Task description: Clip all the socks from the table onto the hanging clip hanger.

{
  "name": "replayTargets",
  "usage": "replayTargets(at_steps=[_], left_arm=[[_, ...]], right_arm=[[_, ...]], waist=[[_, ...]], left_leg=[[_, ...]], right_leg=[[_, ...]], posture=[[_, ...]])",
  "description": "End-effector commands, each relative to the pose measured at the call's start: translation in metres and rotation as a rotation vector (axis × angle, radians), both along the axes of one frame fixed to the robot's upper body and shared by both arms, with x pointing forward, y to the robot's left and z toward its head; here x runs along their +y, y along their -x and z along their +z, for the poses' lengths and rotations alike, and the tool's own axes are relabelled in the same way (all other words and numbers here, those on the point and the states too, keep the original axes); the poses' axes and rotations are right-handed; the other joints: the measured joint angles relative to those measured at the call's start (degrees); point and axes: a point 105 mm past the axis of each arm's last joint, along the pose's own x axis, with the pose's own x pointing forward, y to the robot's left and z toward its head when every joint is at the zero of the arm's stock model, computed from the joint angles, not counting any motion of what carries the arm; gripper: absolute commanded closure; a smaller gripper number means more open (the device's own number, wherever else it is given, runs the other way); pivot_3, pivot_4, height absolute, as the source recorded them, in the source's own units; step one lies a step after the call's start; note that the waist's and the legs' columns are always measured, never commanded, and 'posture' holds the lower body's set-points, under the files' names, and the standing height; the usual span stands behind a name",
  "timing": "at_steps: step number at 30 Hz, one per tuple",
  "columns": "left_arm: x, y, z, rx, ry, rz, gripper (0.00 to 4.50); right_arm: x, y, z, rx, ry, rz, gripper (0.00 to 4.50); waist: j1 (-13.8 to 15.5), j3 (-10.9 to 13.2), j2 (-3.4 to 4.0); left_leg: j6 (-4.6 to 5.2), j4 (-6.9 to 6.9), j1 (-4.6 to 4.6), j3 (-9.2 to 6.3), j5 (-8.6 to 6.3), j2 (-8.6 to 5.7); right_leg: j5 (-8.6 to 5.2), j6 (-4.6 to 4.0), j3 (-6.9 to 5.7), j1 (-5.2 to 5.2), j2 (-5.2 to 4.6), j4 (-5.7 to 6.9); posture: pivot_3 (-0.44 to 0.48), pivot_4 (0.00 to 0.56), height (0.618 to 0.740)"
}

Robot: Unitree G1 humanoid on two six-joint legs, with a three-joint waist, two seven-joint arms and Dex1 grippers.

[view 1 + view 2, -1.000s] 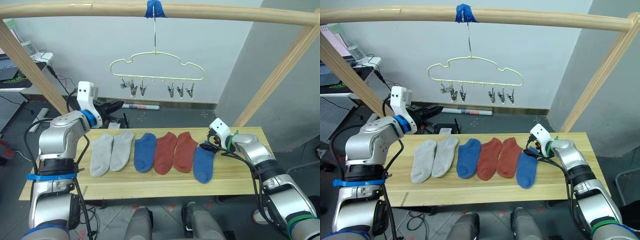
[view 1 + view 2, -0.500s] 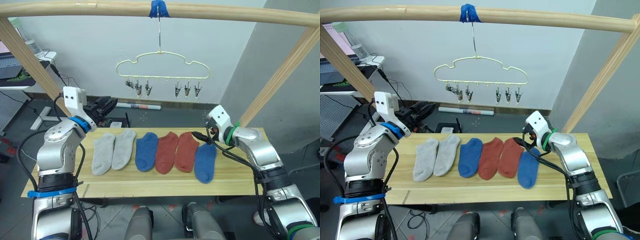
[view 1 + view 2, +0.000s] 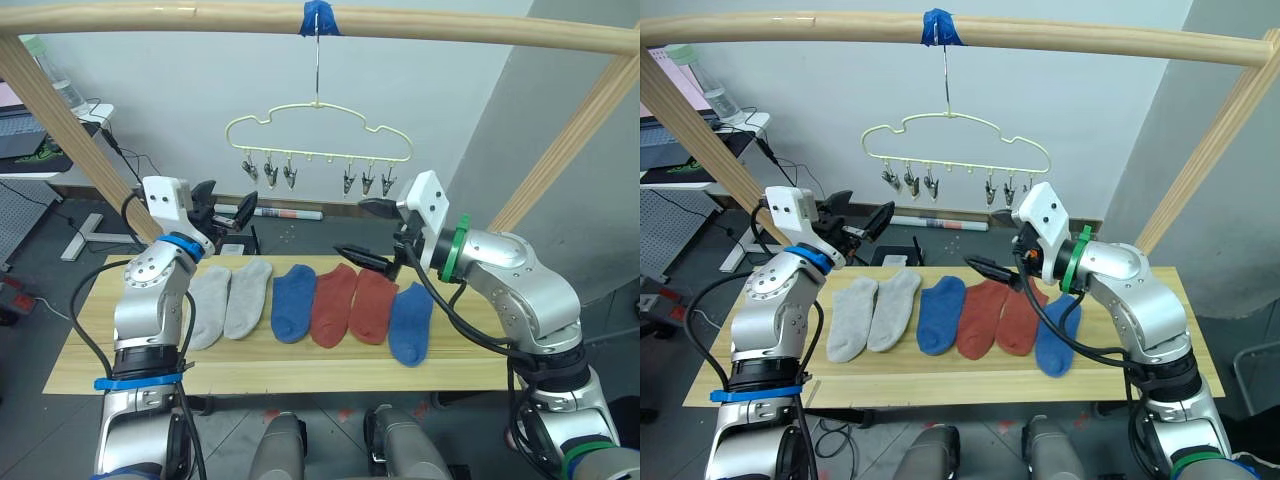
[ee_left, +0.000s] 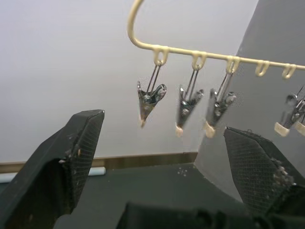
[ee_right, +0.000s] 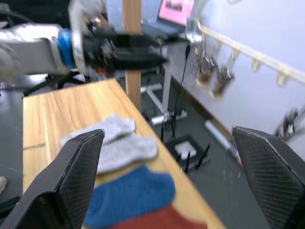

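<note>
All six socks are lying flat in a row on the table (image 3: 470,370), none of them clipped up. From the robot's left it goes two grey socks (image 3: 227,302), a blue sock (image 3: 291,302), two rust red socks (image 3: 351,304), then another blue sock (image 3: 410,322) sitting a bit nearer the front edge. The clip hanger (image 3: 318,140) hangs by its hook from the wooden rail (image 3: 420,25), where there's a bit of blue tape (image 3: 318,17), roughly 12 o'clock from the middle of the sock row and well above it. Its clips (image 4: 148,99) all dangle bare. Both arms are raised off the table. The left gripper (image 3: 228,207) is up around 10 o'clock from the socks, aimed toward the hanger's left-end clips, fingers spread wide with nothing between them. The right gripper (image 3: 367,232) hovers over the red socks, just below the hanger's right-hand clips, and it's gaping wide too, holding nothing. Behind the robot's left side there's a small white desk (image 3: 40,165) by the wall, and a pale tube (image 3: 285,212) lies on the floor behind the table.
</note>
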Motion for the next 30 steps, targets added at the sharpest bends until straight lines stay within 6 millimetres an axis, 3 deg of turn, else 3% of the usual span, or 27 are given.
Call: replayTargets(at_steps=[1,12,30], left_arm=[[0.000,-0.006,0.013,-0.065,-0.015,0.029,0.03],[0.004,-0.029,0.016,-0.104,-0.007,0.093,0.03],[-0.011,-0.054,0.014,-0.102,-0.010,0.073,0.03]], right_arm=[[0.007,0.003,0.022,-0.063,-0.063,0.016,0.00],[0.021,0.006,0.040,-0.115,-0.106,0.029,0.00],[0.032,0.013,0.056,-0.145,-0.135,0.053,0.00]], waist=[[-0.01,0.00,0.00],[-0.11,0.00,0.00],[-0.29,0.02,-0.01]], left_leg=[[0.00,0.00,0.00,-0.01,0.00,0.00],[0.00,-0.02,-0.03,-0.01,0.00,-0.01],[0.00,-0.01,-0.05,-0.05,0.00,0.00]], right_leg=[[0.00,0.00,-0.01,-0.01,0.00,0.00],[0.00,0.00,-0.02,-0.02,-0.01,-0.01],[0.00,0.00,-0.08,-0.03,0.01,0.02]], posture=[[-0.013,0.202,0.740],[-0.028,0.211,0.740],[-0.054,0.209,0.740]])
